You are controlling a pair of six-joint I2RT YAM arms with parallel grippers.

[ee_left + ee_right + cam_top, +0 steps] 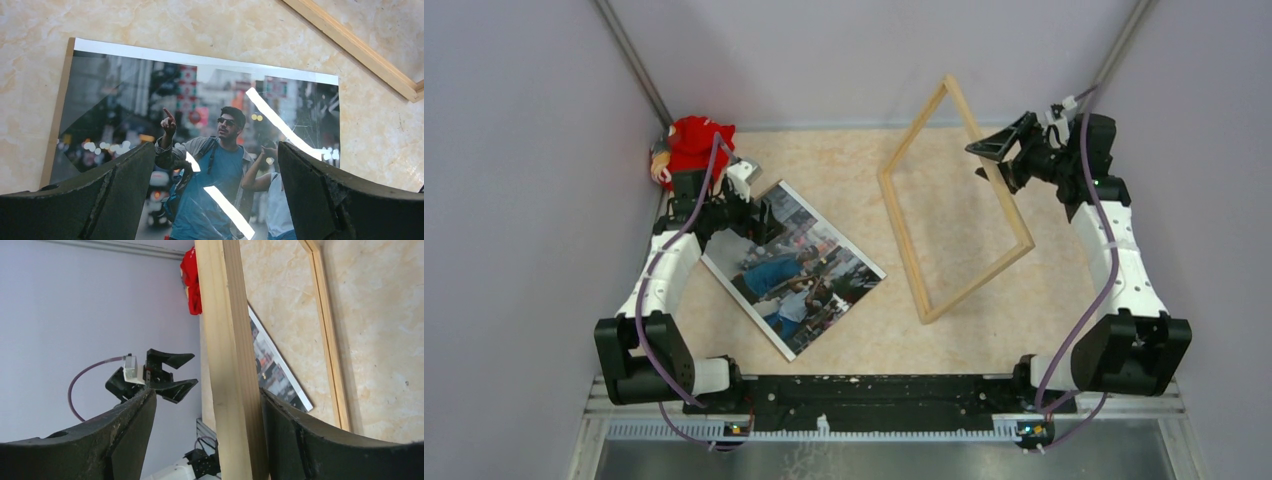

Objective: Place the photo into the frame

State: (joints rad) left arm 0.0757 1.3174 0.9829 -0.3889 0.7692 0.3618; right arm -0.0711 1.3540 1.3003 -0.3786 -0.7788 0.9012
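The photo (794,265), a glossy street scene with a man in blue, lies face up on the table left of centre. My left gripper (764,215) hovers over its far corner, open and empty; the left wrist view shows the photo (210,115) between wide-apart jaws (215,147). The light-wood frame (901,240) stands tilted, its left rail on the table and its right rail raised. My right gripper (984,160) is open around the raised rail (230,365), which rests against one finger (300,440), with a gap to the other.
A red plush toy (694,145) sits in the far-left corner by the wall. A thin brown edge (57,115) shows along one side of the photo. Walls close off the table's left, far and right sides.
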